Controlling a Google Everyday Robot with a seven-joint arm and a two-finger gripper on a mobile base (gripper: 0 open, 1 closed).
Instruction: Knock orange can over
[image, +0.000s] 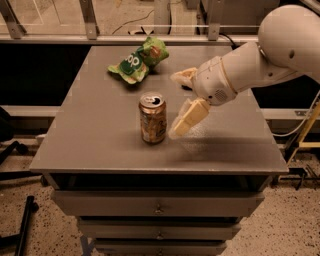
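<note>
The orange can (152, 119) stands upright near the middle of the grey table (100, 130), its silver top with pull-tab facing up. My gripper (175, 105) is just right of the can, open and empty, on the white arm (260, 60) that reaches in from the upper right. The lower finger (187, 119) points down and left, with its tip close beside the can's right side. The upper finger (182, 77) lies farther back.
A green snack bag (137, 61) lies at the back of the table. A small dark object (186, 88) is mostly hidden behind the gripper. Drawers (157, 205) sit under the tabletop. A railing runs behind the table, and a yellow stand (305, 145) is at the right.
</note>
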